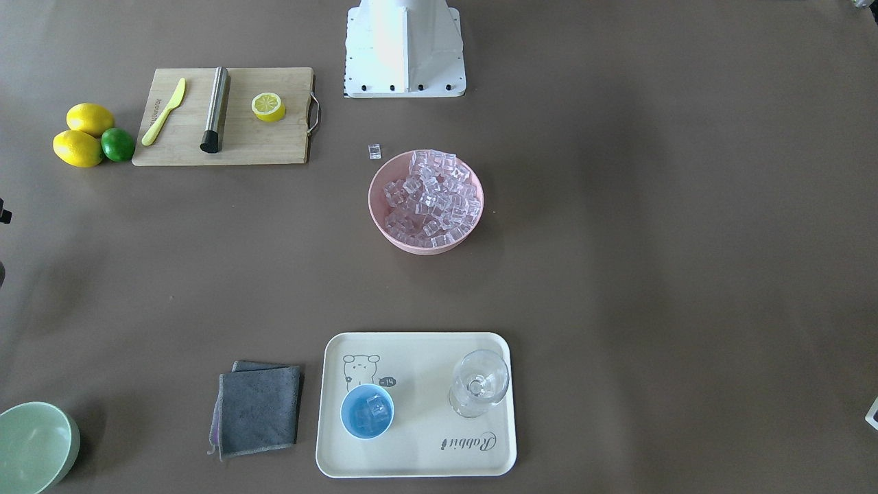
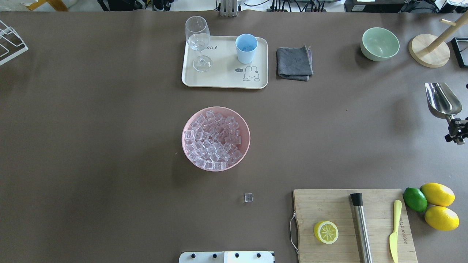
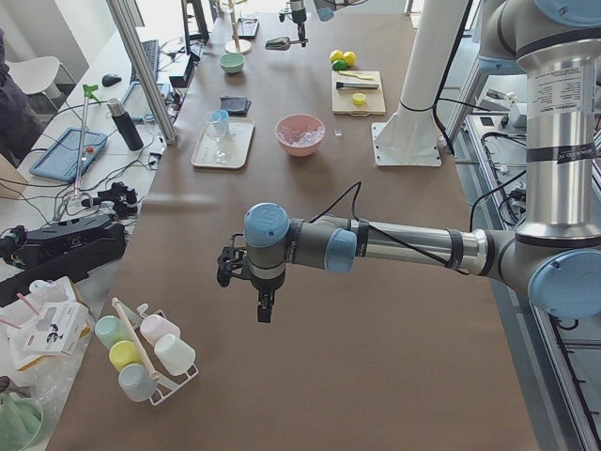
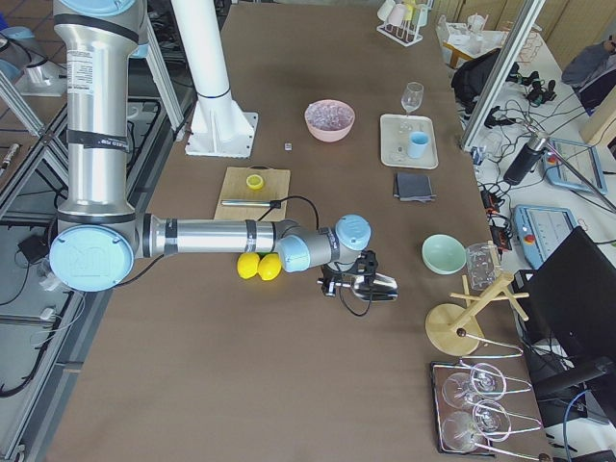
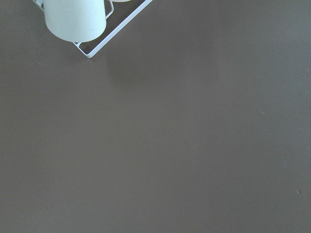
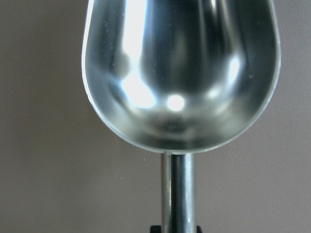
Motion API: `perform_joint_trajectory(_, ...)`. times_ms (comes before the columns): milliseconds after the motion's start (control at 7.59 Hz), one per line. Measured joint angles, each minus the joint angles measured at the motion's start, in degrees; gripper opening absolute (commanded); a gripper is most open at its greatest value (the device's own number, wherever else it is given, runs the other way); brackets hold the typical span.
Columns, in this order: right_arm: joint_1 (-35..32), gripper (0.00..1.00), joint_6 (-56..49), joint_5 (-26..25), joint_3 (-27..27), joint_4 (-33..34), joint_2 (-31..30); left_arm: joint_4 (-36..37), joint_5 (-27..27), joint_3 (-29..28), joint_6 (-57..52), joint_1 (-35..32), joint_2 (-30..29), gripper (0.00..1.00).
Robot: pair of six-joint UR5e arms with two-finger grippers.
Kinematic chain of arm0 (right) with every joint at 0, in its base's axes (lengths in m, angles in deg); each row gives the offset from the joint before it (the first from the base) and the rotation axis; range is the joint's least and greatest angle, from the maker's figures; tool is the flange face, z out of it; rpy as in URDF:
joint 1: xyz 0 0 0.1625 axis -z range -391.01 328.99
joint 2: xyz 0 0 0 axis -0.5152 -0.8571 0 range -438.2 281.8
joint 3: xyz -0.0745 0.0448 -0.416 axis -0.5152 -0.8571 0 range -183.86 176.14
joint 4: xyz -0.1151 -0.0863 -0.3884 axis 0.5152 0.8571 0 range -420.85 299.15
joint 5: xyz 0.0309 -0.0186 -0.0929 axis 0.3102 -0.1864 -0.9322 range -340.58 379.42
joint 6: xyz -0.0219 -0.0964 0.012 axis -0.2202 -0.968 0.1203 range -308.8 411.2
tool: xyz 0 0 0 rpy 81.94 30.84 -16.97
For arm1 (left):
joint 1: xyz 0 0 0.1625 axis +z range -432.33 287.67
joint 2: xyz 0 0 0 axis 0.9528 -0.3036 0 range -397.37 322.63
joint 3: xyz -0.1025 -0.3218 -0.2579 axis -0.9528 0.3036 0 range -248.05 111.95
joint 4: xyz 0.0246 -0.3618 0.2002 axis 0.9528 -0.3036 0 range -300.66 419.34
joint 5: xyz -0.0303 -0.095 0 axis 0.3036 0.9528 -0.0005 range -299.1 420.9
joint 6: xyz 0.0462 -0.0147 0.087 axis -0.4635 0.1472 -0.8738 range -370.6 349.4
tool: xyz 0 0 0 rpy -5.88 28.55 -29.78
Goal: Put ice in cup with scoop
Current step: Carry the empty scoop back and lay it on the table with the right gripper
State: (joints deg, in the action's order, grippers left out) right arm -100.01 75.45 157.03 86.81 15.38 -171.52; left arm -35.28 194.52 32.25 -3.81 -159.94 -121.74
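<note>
Many glassy ice (image 1: 429, 199) cubes fill pink bowl (image 1: 425, 247); right fingers (image 2: 454, 126) grip scoop (image 2: 442, 100).

Wine glass (image 1: 479, 384) on tray (image 1: 425, 353), grey cloth (image 1: 259, 410) beside; lime (image 1: 117, 145) touching lemons (image 1: 77, 148).

The overhead view's right edge cuts off the right pincer (image 2: 455, 128) holding the scoop (image 2: 442, 100).

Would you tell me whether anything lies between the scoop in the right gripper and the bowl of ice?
Nothing visible does: the cloth lies beyond the line from the scoop to the ice, and the cutting board lies on its other side.
</note>
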Motion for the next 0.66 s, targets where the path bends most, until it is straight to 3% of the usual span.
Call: perform_joint_trajectory(659, -0.7, 1.0, -1.1, 0.0, -0.1, 0.2, 0.6, 0.3, -0.7, 0.2, -0.1, 0.8, -0.2, 0.99)
